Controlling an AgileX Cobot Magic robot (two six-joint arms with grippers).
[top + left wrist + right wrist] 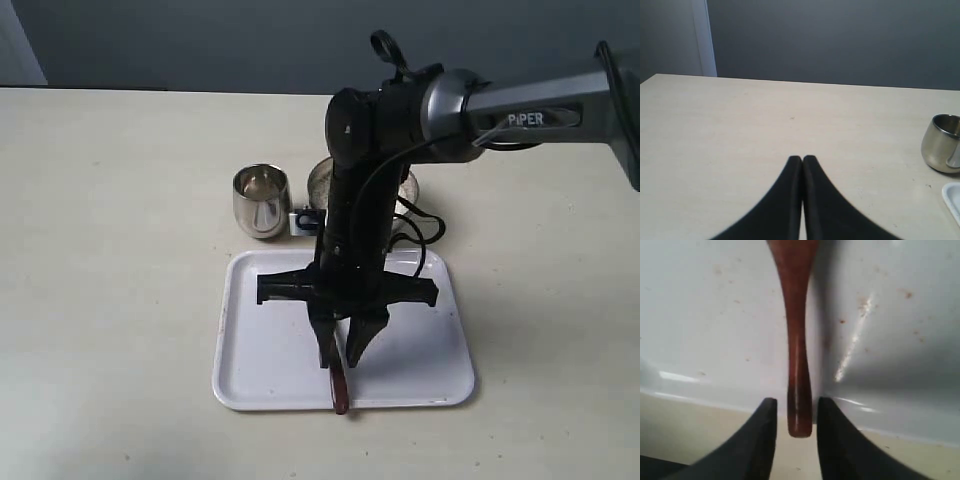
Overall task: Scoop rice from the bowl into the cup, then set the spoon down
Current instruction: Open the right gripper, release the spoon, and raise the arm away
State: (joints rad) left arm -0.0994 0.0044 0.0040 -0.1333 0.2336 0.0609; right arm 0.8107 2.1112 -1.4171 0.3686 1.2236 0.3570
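The dark reddish-brown wooden spoon lies on the white tray, and its handle end sticks out over the tray's near rim. My right gripper points down over that handle end and is open, with a small gap on each side of the wood. From outside, the gripper hides most of the spoon. The steel cup stands behind the tray, and the steel bowl is half hidden by the arm. I cannot make out the rice. My left gripper is shut and empty, well above the bare table.
The right arm reaches in from the right, above the bowl. A small white part of the right gripper shows between cup and bowl. The cup and a tray corner show at the edge of the left wrist view.
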